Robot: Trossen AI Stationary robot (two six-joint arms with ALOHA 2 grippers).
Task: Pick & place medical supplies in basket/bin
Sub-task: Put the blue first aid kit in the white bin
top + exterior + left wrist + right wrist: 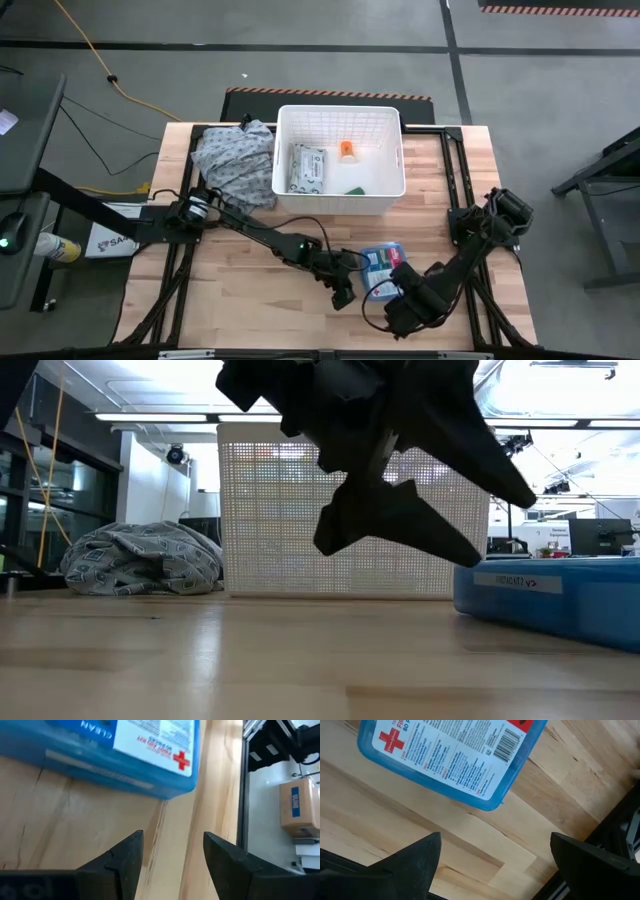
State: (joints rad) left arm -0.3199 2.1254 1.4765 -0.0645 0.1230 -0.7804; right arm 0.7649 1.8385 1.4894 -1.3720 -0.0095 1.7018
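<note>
While grid-walled white basket (340,130) stands rectangular, blue box (382,262) lies flat — glossy.

The basket (340,160) stands mid far edge of the surface (240,300), wipes pack (306,168) and bottle (346,150) inside; cloth heap (236,160) just left; box (383,268) toward the near edge.

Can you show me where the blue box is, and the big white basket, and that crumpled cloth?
blue box (455,760): right wrist view, on its white printed label.
white basket (392,185): high view, on its near right rim.
grey patterned cloth (235,160): high view, on the middle of the heap beside the basket.
</note>
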